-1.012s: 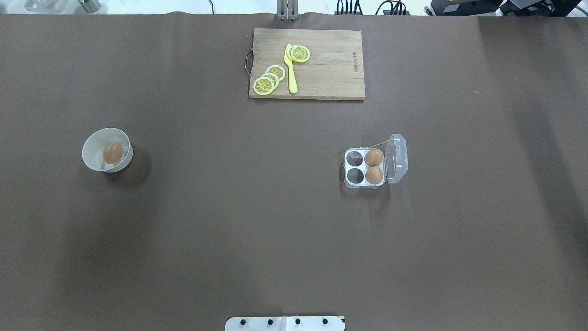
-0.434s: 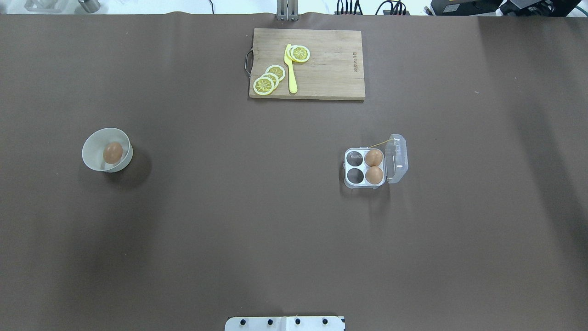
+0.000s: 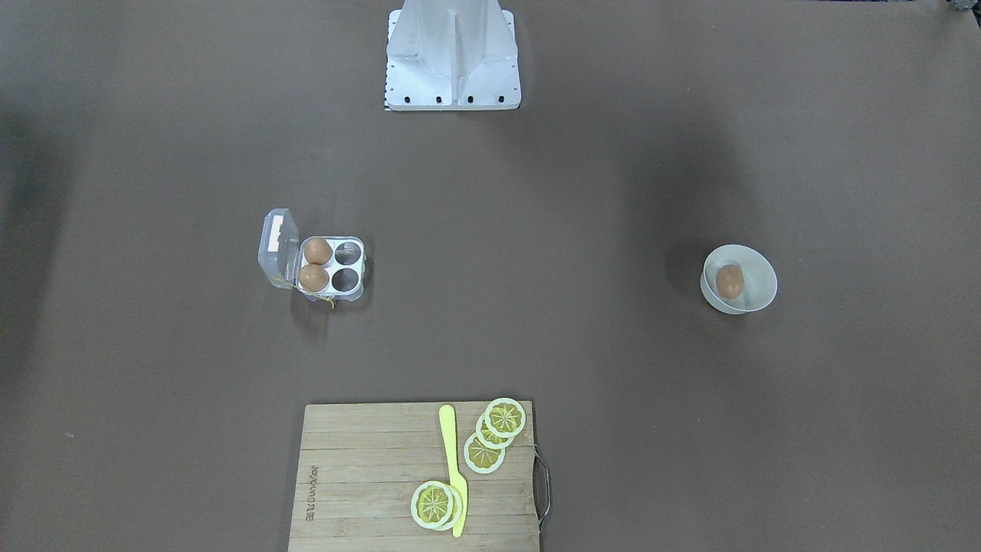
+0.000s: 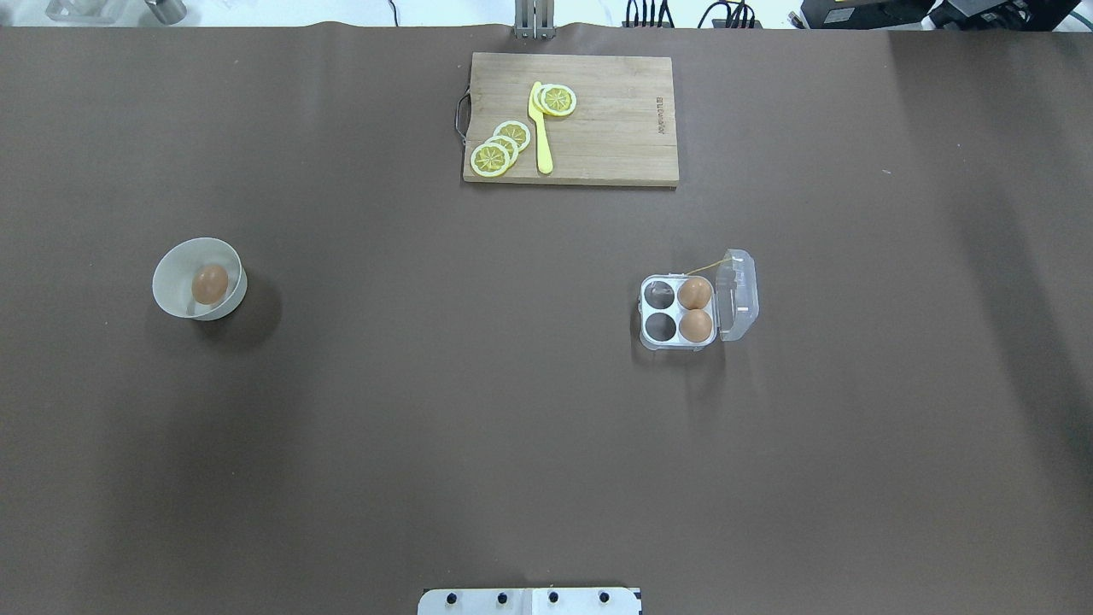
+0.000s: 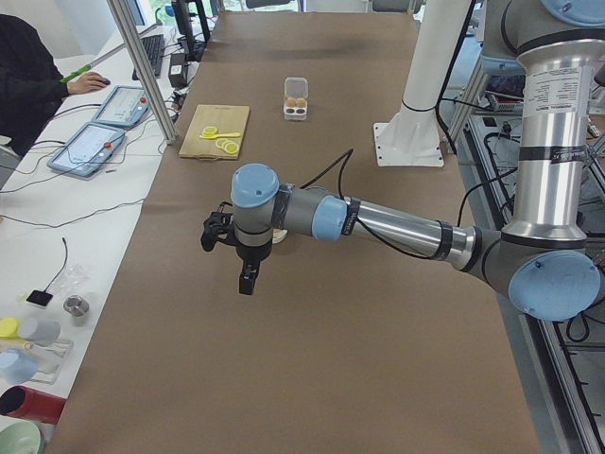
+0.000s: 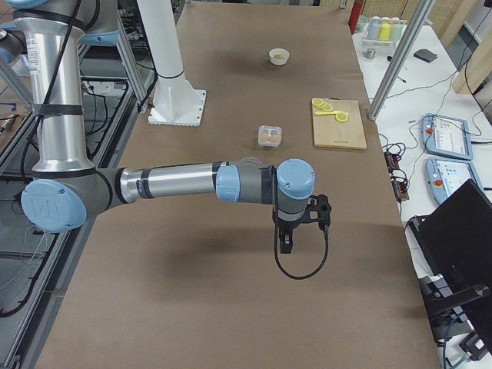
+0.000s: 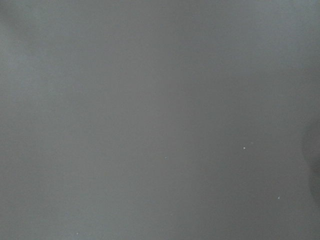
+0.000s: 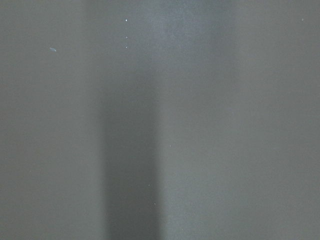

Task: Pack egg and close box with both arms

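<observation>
**Egg** (image 4: 209, 284): lies in the white bowl (image 4: 175, 286) toward the left end of the counter (image 4: 478, 410), roughly midway between the near and far edges. It is not yet packed.

**Box** (image 4: 660, 325): stands right of the counter's centre, well apart from the bowl. Its lid (image 4: 739, 295) is swung open toward the right end. Two eggs (image 4: 694, 293) fill the cells beside the hinge; the two cells on the bowl side are empty.

**Change noted:** none. Against the pictures of a second ago, egg, bowl and box sit exactly where they were (nothing on the counter has shifted). Judgement — the task stands at its start; pick-up, placing and lid closing all remain.

**Left gripper** (image 5: 246, 276): hangs above the counter with fingers pointing down, touching nothing, no object seen in it. I cannot tell from the side view alone how wide the jaws stand.

**Right gripper** (image 6: 286, 243): likewise aloft with nothing seen in it — opening not determinable. Both wrist cameras show only bare grey surface.

**Cutting board** (image 4: 615, 128): lies at the middle of the far edge.
</observation>
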You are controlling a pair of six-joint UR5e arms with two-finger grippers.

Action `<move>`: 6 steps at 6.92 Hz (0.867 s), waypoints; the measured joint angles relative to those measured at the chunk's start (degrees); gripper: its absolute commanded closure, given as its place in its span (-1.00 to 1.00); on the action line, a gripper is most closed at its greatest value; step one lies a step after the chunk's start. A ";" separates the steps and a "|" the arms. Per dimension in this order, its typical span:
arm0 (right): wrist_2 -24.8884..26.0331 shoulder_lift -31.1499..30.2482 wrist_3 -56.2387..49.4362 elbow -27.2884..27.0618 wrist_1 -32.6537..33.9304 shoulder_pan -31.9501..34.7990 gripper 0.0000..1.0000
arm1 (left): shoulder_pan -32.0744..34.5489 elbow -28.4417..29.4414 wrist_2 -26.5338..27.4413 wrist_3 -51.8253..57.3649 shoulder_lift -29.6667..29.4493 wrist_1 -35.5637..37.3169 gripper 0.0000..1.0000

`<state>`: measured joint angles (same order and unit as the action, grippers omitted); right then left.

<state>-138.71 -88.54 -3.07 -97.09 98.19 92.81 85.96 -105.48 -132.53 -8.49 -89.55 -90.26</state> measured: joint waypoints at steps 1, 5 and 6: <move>-0.08 -0.03 0.00 -0.02 -0.09 0.00 -1.00 | -5.20 -0.80 0.32 -10.86 -0.99 -3.42 -0.97; -0.30 0.01 -0.07 -0.01 -0.28 0.00 -1.00 | -20.95 -0.81 5.61 -36.57 -4.63 -13.42 -0.97; -0.33 0.17 -0.01 -0.05 -0.28 0.00 -1.00 | -22.57 -0.59 6.55 -38.39 -5.68 -13.44 -0.96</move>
<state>-139.03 -88.37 -3.08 -97.14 97.91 92.81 63.39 -106.07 -125.99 -46.87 -95.23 -103.70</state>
